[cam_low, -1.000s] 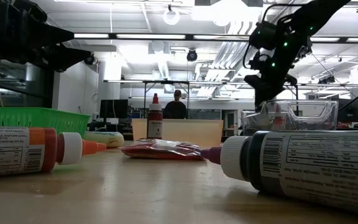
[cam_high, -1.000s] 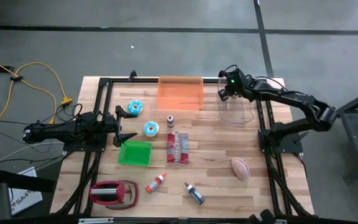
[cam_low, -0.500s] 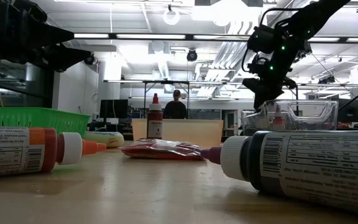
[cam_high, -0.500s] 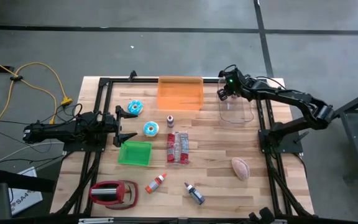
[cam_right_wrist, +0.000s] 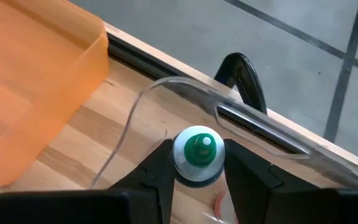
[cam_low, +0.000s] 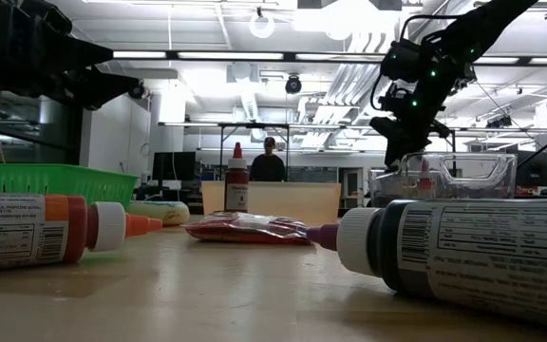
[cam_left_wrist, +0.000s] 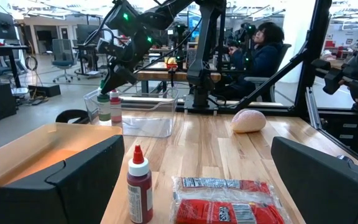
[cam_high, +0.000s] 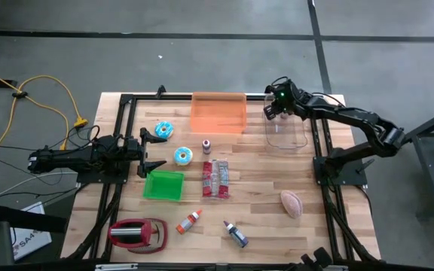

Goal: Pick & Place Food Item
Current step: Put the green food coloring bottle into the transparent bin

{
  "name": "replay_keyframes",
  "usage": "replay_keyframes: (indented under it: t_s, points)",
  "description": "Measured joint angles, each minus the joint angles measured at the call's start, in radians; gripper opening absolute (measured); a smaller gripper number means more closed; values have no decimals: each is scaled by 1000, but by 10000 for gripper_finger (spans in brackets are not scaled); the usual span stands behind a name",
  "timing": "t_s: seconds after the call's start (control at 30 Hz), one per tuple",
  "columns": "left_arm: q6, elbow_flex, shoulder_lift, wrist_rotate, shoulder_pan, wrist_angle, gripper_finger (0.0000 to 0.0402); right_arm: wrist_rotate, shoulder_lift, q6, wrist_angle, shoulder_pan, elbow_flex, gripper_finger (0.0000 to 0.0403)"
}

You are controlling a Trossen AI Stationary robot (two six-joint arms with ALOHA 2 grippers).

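My right gripper (cam_right_wrist: 197, 163) is at the far right of the table, above the clear bin (cam_high: 286, 132), shut on a small bottle with a white collar and a green tip (cam_right_wrist: 197, 149). In the left wrist view the green bottle (cam_left_wrist: 103, 107) stands upright inside the bin next to a red bottle (cam_left_wrist: 115, 107). My left gripper (cam_high: 154, 150) waits open at the table's left side, holding nothing. My right gripper pinches the bottle's white collar (cam_right_wrist: 183, 163), just under the green tip, between its two fingers (cam_right_wrist: 159, 169). The fingers slant down from above and from the table's right. The bottle hangs upright, its body inside the clear bin; whether its base touches the bin's floor I cannot tell.
An orange bin (cam_high: 218, 113) sits left of the clear bin. Mid-table lie two blue doughnuts (cam_high: 163, 129), a small red bottle (cam_high: 206, 146), a red packet (cam_high: 216, 179), a green basket (cam_high: 163, 184), a pink lump (cam_high: 291, 203), and two bottles (cam_high: 191, 220) near the front.
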Motion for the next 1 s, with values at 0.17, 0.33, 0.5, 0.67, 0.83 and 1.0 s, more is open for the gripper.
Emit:
replay_keyframes:
  t_s: [0.17, 0.33, 0.5, 0.67, 0.83, 1.0]
  points:
    - [0, 0, 0, 0, 0, 0, 398, -33, 0, -12, 0, -11, 0, 112]
    - [0, 0, 0, 0, 0, 0, 398, -34, 0, -29, 5, -10, 0, 112]
    - [0, 0, 0, 0, 0, 0, 398, -26, 15, -43, 24, -11, 0, 112]
    - [0, 0, 0, 0, 0, 0, 398, -35, 61, -45, 60, -22, 0, 113]
    - [0, 0, 0, 0, 0, 0, 398, -53, 74, -43, 90, -21, 0, 125]
    - [0, 0, 0, 0, 0, 0, 398, -52, 74, -42, 87, -22, 0, 131]
